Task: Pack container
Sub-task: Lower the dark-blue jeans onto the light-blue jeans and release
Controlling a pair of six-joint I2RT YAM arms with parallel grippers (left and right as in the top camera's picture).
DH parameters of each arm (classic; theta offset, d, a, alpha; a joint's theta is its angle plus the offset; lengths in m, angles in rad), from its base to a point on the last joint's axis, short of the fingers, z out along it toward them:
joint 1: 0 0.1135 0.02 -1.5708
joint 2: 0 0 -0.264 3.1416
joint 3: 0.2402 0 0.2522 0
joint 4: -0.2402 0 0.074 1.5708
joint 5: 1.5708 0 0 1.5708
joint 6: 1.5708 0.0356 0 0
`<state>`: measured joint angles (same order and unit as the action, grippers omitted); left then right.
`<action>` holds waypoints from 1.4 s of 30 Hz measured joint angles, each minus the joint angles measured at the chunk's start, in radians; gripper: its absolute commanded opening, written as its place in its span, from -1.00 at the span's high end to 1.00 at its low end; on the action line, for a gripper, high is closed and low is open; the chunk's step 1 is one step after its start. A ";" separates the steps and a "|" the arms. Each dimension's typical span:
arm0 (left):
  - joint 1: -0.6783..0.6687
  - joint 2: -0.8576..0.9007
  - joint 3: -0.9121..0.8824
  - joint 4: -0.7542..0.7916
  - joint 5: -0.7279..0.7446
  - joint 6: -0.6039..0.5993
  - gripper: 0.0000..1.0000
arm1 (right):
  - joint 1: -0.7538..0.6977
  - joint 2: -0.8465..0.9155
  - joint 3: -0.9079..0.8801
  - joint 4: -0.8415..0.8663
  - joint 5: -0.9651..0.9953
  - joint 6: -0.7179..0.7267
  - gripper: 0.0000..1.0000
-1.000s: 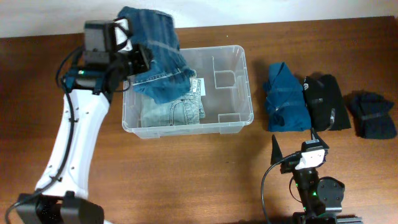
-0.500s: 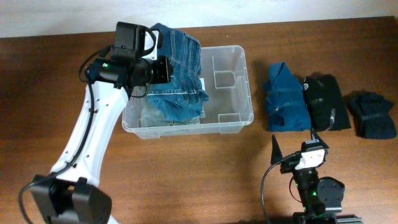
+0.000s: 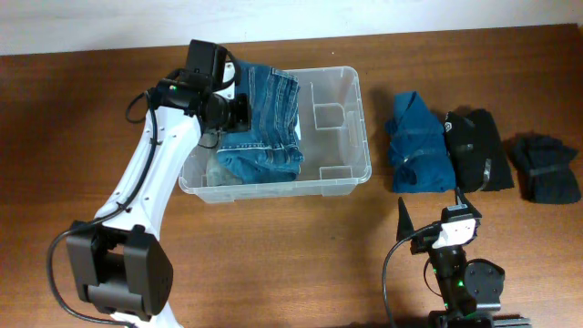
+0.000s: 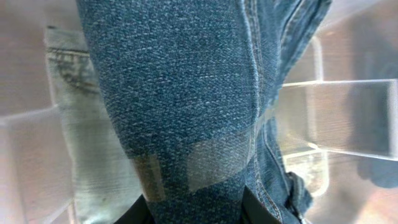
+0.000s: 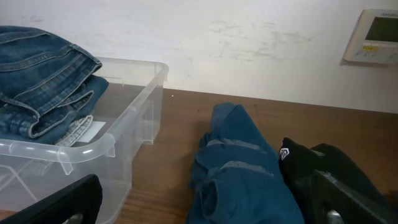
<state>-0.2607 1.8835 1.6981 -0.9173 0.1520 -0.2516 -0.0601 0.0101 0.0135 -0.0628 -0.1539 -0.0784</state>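
Overhead: the large rectangular clear plastic bin sits on the bench toward its back edge, left of centre. The left gripper is clamped on the folded dark-blue denim jeans, which it holds over the bin's left half. A pale light-wash pair lies on the bin floor beneath, mostly covered. Right of the bin, toward the right edge, lie a folded teal-blue garment, a folded black garment and a dark navy bundle. The right gripper stands near the front edge, jaws spread wide, holding nothing.

Left wrist: dark denim fills the frame and runs down between the black fingers of the left gripper; the pale pair shows at the left and a clear divider wall at the right.

Right wrist: the dark jeans stand above the bin's rolled rim; the pale fabric peeks out under them. You cannot tell from here whether the two pairs touch. The right gripper frames the view, open.

Risks, as you judge them: releasing high could let the fold fall open and slump against the moulded dividers; the back edge of the bundle lies close to the rim and may snag there; fingers pulled out sideways could drag the denim and pull the stack apart; a stack this tall leaves you just the bin's right half for the three garments waiting.
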 measured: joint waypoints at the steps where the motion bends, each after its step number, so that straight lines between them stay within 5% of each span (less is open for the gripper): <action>1: 0.000 0.001 0.000 -0.010 -0.007 -0.002 0.99 | 0.000 0.000 0.000 0.000 0.000 0.000 -0.97; 10: 0.000 0.006 0.000 -0.050 -0.051 -0.006 0.95 | 0.000 0.000 0.000 0.000 0.000 0.000 -0.97; 14: 0.002 0.006 -0.002 -0.060 -0.094 -0.006 0.46 | 0.000 0.000 0.000 0.000 0.000 0.000 -0.97; 17: 0.026 0.006 -0.004 -0.064 -0.106 -0.011 -0.30 | 0.000 0.000 0.000 0.000 0.000 0.000 -0.96; 19: 0.055 0.006 -0.004 -0.067 -0.132 -0.010 -0.54 | 0.000 0.000 0.000 0.000 0.000 0.000 -0.97; 25: 0.118 0.006 -0.004 -0.050 -0.186 0.029 -0.65 | 0.000 0.000 0.000 0.000 0.000 0.000 -0.97; 42: 0.009 0.030 -0.004 0.121 -0.209 0.247 -0.57 | 0.000 0.000 0.000 0.000 0.000 0.000 -0.97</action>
<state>-0.2516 1.9137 1.6943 -0.7963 -0.0574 -0.0044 -0.0601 0.0101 0.0135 -0.0628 -0.1539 -0.0784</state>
